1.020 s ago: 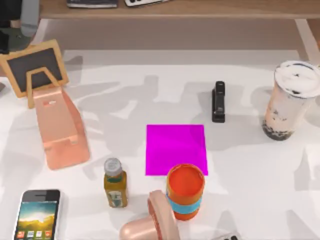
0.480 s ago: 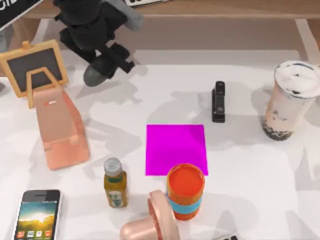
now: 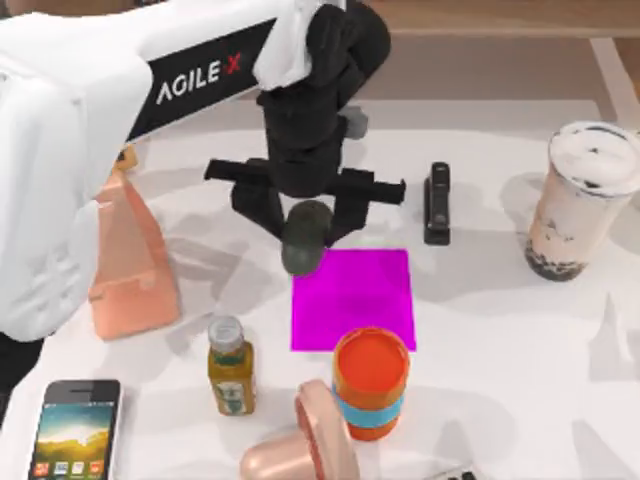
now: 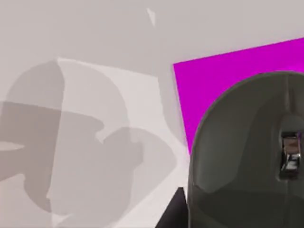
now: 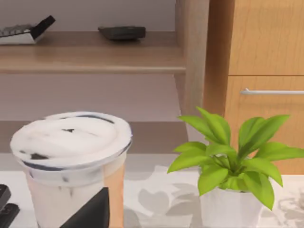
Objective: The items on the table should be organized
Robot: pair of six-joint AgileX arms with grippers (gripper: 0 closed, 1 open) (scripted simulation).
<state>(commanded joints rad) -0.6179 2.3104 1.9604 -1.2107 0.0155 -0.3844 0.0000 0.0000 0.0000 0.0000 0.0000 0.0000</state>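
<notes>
Mouse, dark grey, smooth and rigid, looks light but slippery, held by its narrow sides in the left hand above the magenta mat near the middle of the worktop, so a firm side grip suits it

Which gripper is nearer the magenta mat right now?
Left. The left gripper holds the mouse over the magenta mat's upper-left corner. The right gripper is back from the milk-tea cup, out of the top view.
</notes>
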